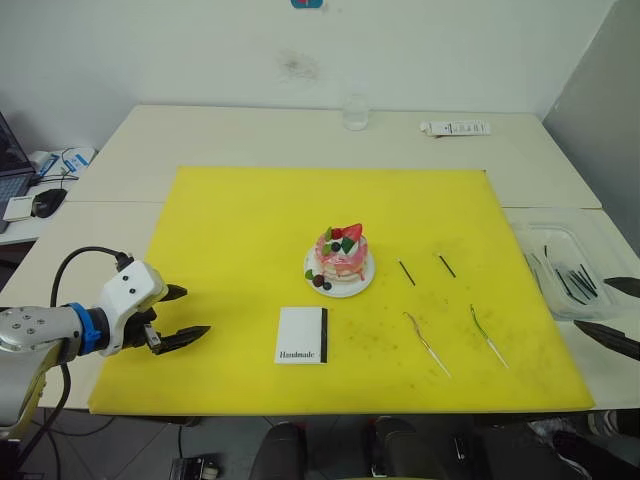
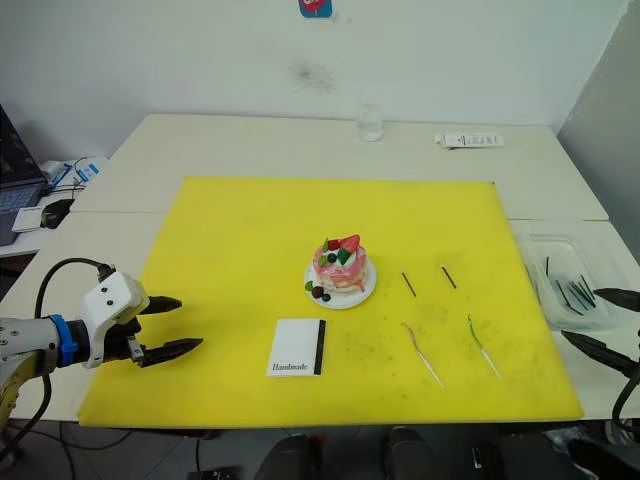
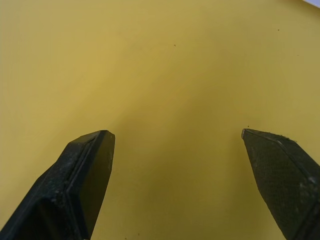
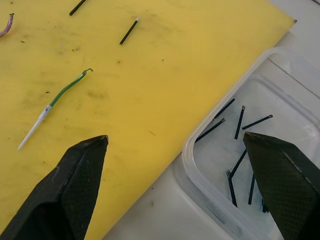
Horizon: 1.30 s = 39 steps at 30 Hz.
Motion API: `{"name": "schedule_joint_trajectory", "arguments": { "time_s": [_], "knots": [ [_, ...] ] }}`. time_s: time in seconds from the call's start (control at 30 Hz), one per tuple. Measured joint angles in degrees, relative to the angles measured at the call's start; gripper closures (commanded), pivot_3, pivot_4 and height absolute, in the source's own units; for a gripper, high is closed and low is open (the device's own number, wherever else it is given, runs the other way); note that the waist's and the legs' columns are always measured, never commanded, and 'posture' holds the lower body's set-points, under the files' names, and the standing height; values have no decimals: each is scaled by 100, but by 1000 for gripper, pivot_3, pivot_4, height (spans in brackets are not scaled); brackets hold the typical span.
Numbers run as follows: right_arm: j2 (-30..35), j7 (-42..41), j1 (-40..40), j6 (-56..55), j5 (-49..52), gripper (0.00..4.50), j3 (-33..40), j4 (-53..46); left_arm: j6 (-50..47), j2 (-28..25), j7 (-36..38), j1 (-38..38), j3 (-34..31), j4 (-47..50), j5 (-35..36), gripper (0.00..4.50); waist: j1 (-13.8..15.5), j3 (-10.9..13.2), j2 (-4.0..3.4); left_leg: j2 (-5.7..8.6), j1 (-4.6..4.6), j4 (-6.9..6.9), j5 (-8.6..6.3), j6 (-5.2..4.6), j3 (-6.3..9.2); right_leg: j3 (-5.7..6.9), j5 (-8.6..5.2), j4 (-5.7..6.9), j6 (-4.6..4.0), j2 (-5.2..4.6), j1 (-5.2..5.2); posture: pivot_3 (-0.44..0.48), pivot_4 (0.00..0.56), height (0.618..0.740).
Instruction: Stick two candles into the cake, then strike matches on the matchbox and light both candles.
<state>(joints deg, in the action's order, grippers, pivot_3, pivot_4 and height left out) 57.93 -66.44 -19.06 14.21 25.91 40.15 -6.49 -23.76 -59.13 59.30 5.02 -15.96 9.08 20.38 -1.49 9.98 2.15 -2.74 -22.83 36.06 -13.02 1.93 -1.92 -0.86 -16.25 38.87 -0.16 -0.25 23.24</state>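
Note:
The pink cake (image 1: 340,257) sits on its small white plate (image 1: 312,273) at the middle of the yellow mat (image 1: 240,220). In front of it lies the white matchbox (image 1: 302,335). Two matches (image 1: 407,273) (image 1: 447,266) lie right of the cake. Two candles (image 1: 427,345) (image 1: 488,336) lie nearer the front edge. My left gripper (image 1: 194,311) is open over the mat's front left corner, holding nothing. My right gripper (image 1: 591,303) is open at the mat's right edge, above the tray's near end, one candle (image 4: 62,94) and a match (image 4: 129,31) lying ahead of it.
A clear plastic tray (image 1: 556,243) with several black matches stands off the mat's right side. A glass (image 1: 356,112) and a white tube (image 1: 455,128) rest at the table's back. A mouse (image 1: 45,202) and cables lie far left.

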Motion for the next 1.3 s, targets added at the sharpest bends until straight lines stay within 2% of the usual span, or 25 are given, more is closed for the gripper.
{"name": "schedule_joint_trajectory", "arguments": {
  "time_s": [0.57,0.8,1.0,1.2,1.3],
  "knots": [
    [-220,123,229,-93,-62,0,-328,-8,151,177,38,-189,-4,30,47,7,-1,-1,1,1,2,3,0,0,0,-2,1,5,0,3,-2,0,150,740],
    [-220,134,264,-101,-59,0,-326,-5,68,214,380,-228,-273,-31,452,7,-2,-2,-1,1,4,5,0,0,-1,-2,1,9,0,4,-3,0,150,740],
    [-218,131,272,-71,-47,0,-319,-18,21,214,694,124,-403,147,639,7,-3,-2,0,0,4,6,0,0,0,-2,1,9,0,5,-3,0,150,740],
    [-239,322,139,540,209,0,-95,-1032,-239,196,996,566,-236,1358,987,7,-1,-3,-3,-1,5,7,1,1,4,-1,1,11,1,4,-6,0,150,740],
    [-547,785,-72,1141,528,0,110,-1977,-528,321,910,542,-31,1894,1347,7,7,-5,-1,-4,4,7,1,1,9,4,1,12,1,6,-8,0,150,740]
  ]
}}
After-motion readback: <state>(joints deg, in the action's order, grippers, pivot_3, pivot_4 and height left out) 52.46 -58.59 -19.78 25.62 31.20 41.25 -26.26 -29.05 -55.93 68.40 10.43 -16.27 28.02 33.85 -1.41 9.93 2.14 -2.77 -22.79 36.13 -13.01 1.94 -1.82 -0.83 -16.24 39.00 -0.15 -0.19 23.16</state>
